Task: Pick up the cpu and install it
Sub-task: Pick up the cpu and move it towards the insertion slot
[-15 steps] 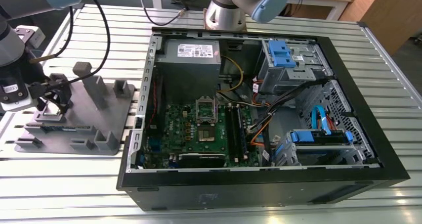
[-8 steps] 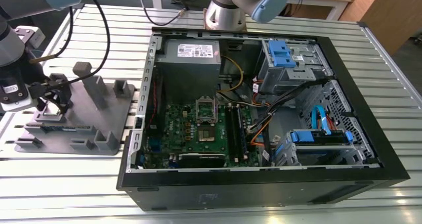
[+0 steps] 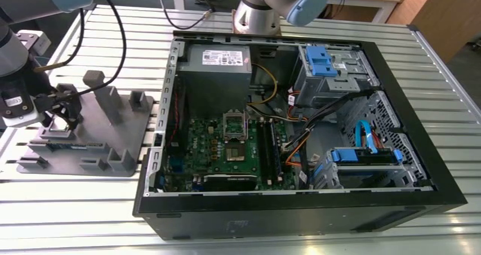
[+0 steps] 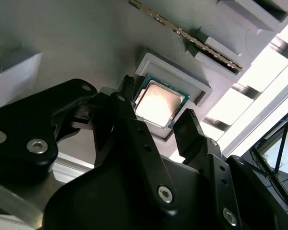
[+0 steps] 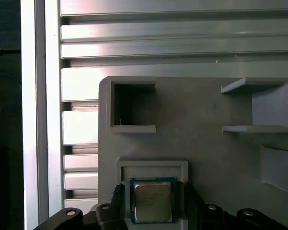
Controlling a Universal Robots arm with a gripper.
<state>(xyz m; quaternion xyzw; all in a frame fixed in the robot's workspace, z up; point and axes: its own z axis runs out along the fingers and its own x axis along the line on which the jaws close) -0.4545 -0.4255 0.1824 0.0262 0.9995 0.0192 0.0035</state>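
Two fingers (image 4: 189,129) of my claw (image 5: 151,188) stand apart, one each side of the cpu (image 5: 152,203), nothing gripped. Can't tell if they touch its edges. Cpu lies flat, shiny side up, in a square pocket of the grey tray (image 5: 206,134). In the exterior view the tray sits on the slatted table (image 3: 75,210) at 9 o'clock from the open pc case (image 3: 301,213), w/ my claw at the tray's 9 o'clock end. Socket (image 3: 235,124) inside the case is well apart, approx 3 o'clock from the tray.
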